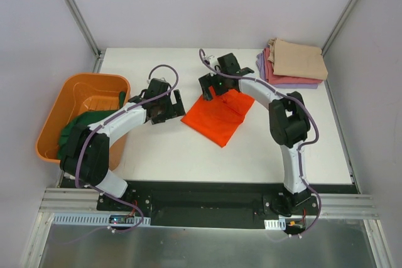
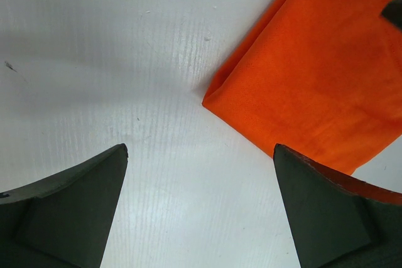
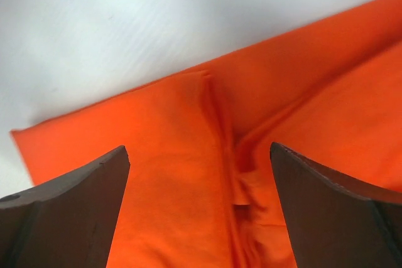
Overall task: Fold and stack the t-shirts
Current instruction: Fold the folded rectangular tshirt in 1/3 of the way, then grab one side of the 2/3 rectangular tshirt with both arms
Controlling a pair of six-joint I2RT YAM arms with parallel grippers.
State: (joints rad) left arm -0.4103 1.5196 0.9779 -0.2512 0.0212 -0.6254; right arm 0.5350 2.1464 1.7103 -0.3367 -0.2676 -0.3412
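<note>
From above, the folded orange shirt (image 1: pixel 217 116) lies mid-table (image 1: pixel 157 155). The left arm curves in from the tub (image 1: pixel 75 89), which holds the green shirt (image 1: pixel 78 127). The left gripper (image 1: pixel 168 110) is just left of the orange shirt. The right arm bends back, and the right gripper (image 1: pixel 210 89) is over the shirt's far corner. The tan shirt (image 1: pixel 300 59) tops the folded stack at the far right corner.

Left wrist: jaws spread wide over bare table, holding nothing, with the shirt's corner ahead.

Right wrist: jaws wide apart and empty above a creased fold in the orange cloth.
</note>
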